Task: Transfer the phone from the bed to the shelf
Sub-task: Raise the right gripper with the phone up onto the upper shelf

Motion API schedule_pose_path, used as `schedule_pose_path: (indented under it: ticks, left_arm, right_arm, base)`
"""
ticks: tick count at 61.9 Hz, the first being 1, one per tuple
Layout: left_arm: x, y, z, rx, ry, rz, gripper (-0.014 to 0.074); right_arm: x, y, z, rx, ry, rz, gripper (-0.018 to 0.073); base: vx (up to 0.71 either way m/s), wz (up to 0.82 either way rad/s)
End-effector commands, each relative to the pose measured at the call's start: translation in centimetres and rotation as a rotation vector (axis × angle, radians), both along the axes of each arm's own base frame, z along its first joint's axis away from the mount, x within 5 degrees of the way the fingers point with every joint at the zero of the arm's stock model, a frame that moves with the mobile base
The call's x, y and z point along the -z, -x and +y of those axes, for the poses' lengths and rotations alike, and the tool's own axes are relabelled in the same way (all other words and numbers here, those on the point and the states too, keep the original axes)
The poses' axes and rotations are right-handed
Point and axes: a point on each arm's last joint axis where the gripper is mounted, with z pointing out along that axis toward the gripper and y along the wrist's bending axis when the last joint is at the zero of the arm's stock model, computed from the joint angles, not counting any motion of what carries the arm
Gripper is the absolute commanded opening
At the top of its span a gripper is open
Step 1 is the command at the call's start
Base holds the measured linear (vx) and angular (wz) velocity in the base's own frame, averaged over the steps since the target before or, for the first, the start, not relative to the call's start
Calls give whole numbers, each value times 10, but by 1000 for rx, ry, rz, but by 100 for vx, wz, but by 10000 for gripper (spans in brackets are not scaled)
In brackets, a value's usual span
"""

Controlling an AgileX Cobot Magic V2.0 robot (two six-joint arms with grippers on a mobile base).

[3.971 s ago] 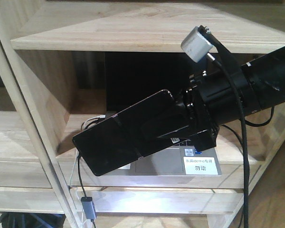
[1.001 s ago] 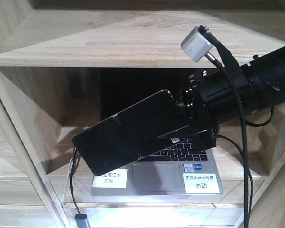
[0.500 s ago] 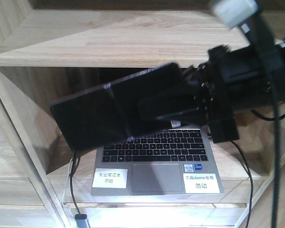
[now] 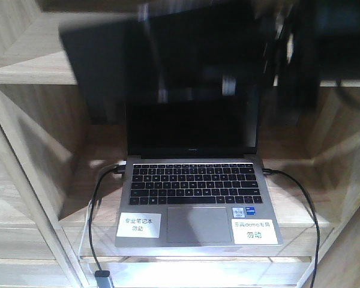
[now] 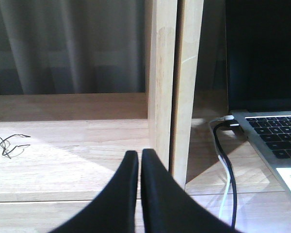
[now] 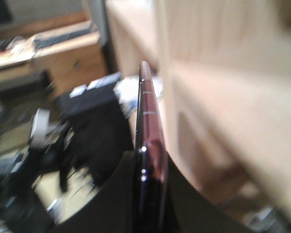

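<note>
Front view: the large flat black glossy phone [image 4: 162, 54] sits high in frame as a heavily blurred dark slab, level with the upper plank of the pale-wood shelf [image 4: 30, 72]. The right arm is a dark smear at upper right; I cannot make out the right tool there.

Right wrist view: I see the phone [image 6: 148, 145] edge-on, its rose-gold rim running up the frame, with the right tool [image 6: 149, 194] clamped on its lower end, one black finger on each face. The shelf's pale boards [image 6: 223, 97] lie just to the right of the phone. I cannot tell whether the phone touches any board. The background to the left is blurred clutter.

Left wrist view: the left tool [image 5: 139, 160] has its two black fingers pressed together with nothing between them. It points at the front edge of an upright wooden divider [image 5: 174, 87] and hangs over a shelf board.

In the compartment below the phone, an open grey laptop [image 4: 195, 198] rests on the shelf board, screen dark, two white labels on its palm rest. A black cable [image 4: 96, 204] loops from its left side down over the board's edge; another runs off its right side.
</note>
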Motion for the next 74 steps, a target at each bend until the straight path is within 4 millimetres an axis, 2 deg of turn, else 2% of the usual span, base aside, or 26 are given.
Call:
schedule_pose_path:
  ticks: [1,10,18,39,49,61,74]
  left_arm:
    - [-6,-1,1,-6,15,-77,1]
    - [-6,-1,1,-6,15,-77,1]
    - [-6,-1,1,-6,15,-77,1]
    - [-6,-1,1,-6,15,-77,1]
    - [-6,-1,1,-6,15,-77,1]
    - [-6,-1,1,-6,15,-77,1]
    - [-6,-1,1,-6,15,-77,1]
  right_arm:
    - [-34,3,-9,98,-109,-100,-4]
    - [-45,-11,-11,166,-107,-148,-4]
    - [-48,-31,-5,178,-111,-152,-2]
    - [-46,-102,18,173,-112,-148,-1]
    - [-38,-136,29,171,-118,-139,-1]
    - [-24,-166,39,165,-134,-109,-1]
    - [-6,-184,45,164,-127,-68,-1]
  base:
    - [0,0]
    - [0,0]
    - [0,0]
    - [0,0]
    - [0,0]
    - [0,0]
    - [0,0]
